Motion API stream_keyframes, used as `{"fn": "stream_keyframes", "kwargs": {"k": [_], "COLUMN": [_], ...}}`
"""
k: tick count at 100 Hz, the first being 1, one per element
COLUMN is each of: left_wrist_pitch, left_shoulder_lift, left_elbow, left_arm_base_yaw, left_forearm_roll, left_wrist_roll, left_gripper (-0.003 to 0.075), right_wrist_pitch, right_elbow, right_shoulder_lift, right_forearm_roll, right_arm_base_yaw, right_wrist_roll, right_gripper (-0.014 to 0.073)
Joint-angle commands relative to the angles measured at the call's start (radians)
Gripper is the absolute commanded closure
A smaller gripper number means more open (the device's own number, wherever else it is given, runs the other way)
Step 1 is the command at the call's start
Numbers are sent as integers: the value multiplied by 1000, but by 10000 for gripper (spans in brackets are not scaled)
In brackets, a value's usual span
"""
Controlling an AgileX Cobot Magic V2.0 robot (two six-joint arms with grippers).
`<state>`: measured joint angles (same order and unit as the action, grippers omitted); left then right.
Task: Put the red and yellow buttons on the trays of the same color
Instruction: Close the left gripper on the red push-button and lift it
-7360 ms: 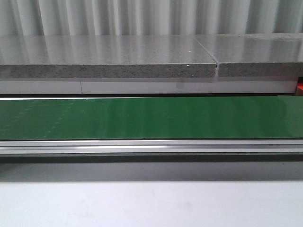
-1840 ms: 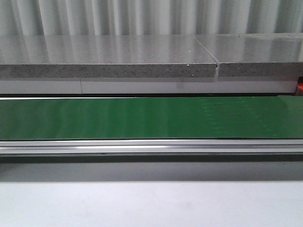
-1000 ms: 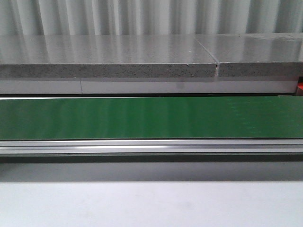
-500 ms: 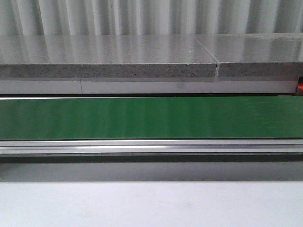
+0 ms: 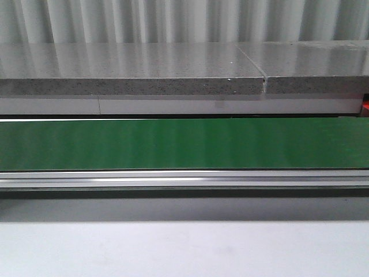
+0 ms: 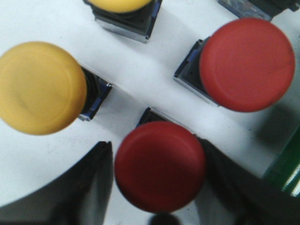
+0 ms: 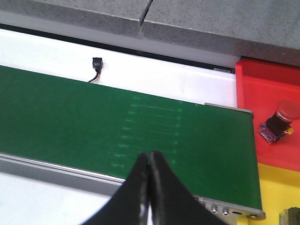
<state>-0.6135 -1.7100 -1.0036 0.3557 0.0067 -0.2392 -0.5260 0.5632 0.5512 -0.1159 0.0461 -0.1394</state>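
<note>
My left pincer (image 6: 157,187) is spread open around a red button (image 6: 160,166) standing upright on the white surface (image 6: 140,70); my right pincer (image 7: 149,161), clenched, hovers over the green belt (image 7: 70,112).

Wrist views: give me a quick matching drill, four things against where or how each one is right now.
Things:
1. left gripper
2. right gripper
3. red button with the purple base
4. large yellow button

States:
A. lying on the red tray
B. shut, above the green belt
C. standing on the white surface, clear of the fingers
D. open, fingers either side of a red button

Pairs: 1-D, 2-B, 3-A, 4-C
</note>
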Motion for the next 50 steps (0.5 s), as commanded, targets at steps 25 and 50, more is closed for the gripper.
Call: {"fn": "stream_keyframes", "kwargs": {"k": [25, 50], "left_wrist_pitch": [-8, -59], "left_shoulder_lift": [83, 232], "left_elbow": [-29, -29], "left_arm_base_yaw": [1, 1], "left_forearm_roll": [-7, -7], "left_wrist_roll": [20, 41], "left_gripper": [740, 740], "right_wrist_pitch": [68, 68], "right_elbow": [25, 25], "right_shoulder_lift": [-1, -1], "right_forearm_roll": [-1, -1], "right_arm_base_yaw": [1, 1], "right_wrist_roll": [-5, -5], "right_gripper": [661, 661]}}
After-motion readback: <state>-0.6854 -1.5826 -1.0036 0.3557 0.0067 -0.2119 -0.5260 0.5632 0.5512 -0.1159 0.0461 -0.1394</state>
